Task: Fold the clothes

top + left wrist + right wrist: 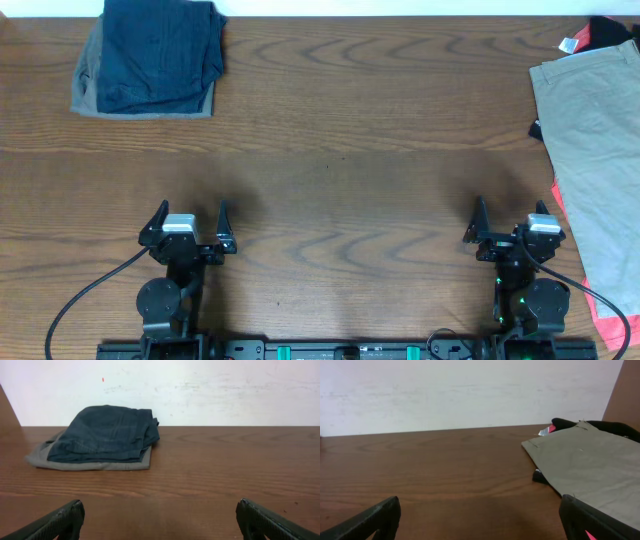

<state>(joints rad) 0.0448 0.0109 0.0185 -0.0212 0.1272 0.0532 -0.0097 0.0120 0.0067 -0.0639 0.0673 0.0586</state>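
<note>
Folded dark navy shorts lie on folded grey-green shorts at the far left of the table; both also show in the left wrist view, the navy pair above the grey-green pair. Tan khaki shorts lie spread flat at the right edge, also in the right wrist view. My left gripper is open and empty near the front left, fingertips wide apart. My right gripper is open and empty near the front right, just left of the khaki shorts.
Black cloth with a white tag and pink-red cloth lie under the khaki shorts at the right. The wooden table runs between the two piles. A white wall stands behind the far edge.
</note>
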